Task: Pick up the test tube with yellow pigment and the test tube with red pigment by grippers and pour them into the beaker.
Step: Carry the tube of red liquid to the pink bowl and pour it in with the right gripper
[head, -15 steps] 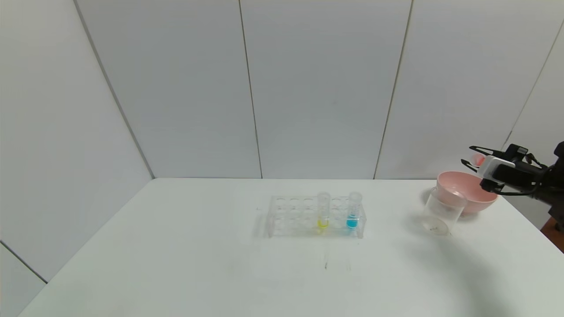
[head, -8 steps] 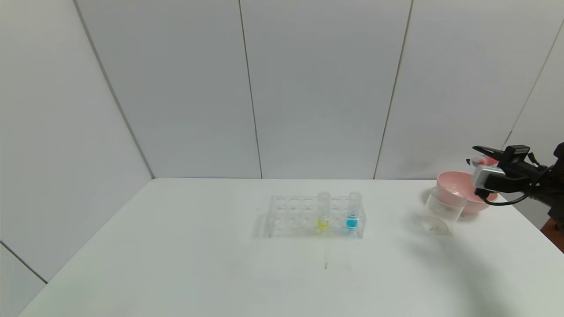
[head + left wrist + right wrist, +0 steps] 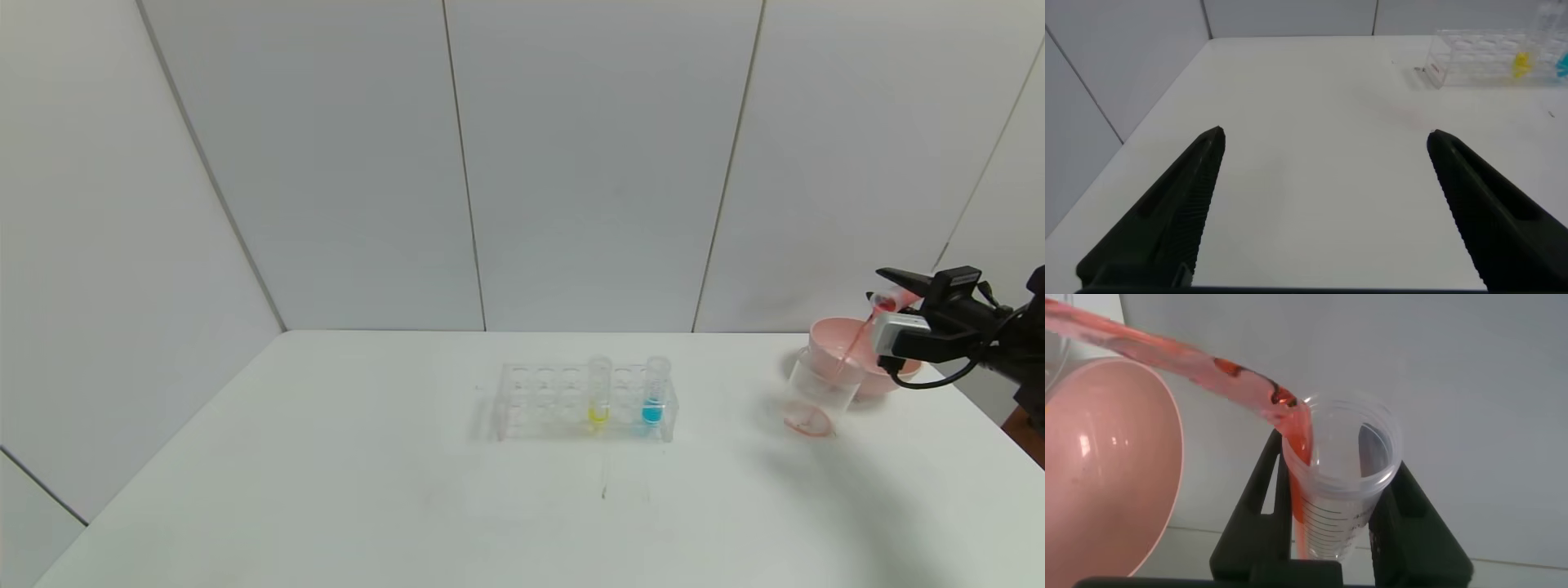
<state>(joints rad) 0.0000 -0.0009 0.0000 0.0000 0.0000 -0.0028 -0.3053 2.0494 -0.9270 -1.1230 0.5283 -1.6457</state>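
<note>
My right gripper [image 3: 883, 287] is shut on the test tube with red pigment [image 3: 890, 302], tipped above the beaker [image 3: 816, 392]. A thin red stream runs from the tube's mouth into the beaker, and red liquid pools at its bottom. In the right wrist view the tube [image 3: 1339, 482] sits between the black fingers [image 3: 1253, 514] of my right gripper [image 3: 1339, 453]. The test tube with yellow pigment [image 3: 598, 390] stands in the clear rack [image 3: 539, 400]. My left gripper [image 3: 1324, 139] is open and empty over the table's left part; the rack [image 3: 1470, 61] is far from it.
A pink bowl [image 3: 841, 347] stands just behind the beaker, under my right gripper; it also shows in the right wrist view [image 3: 1102, 474]. A tube with blue liquid [image 3: 655, 390] stands in the rack next to the yellow one. The table's right edge is near the bowl.
My right gripper has tipped the red tube further over the beaker. Red liquid now streams out, and the beaker bottom has turned red.
</note>
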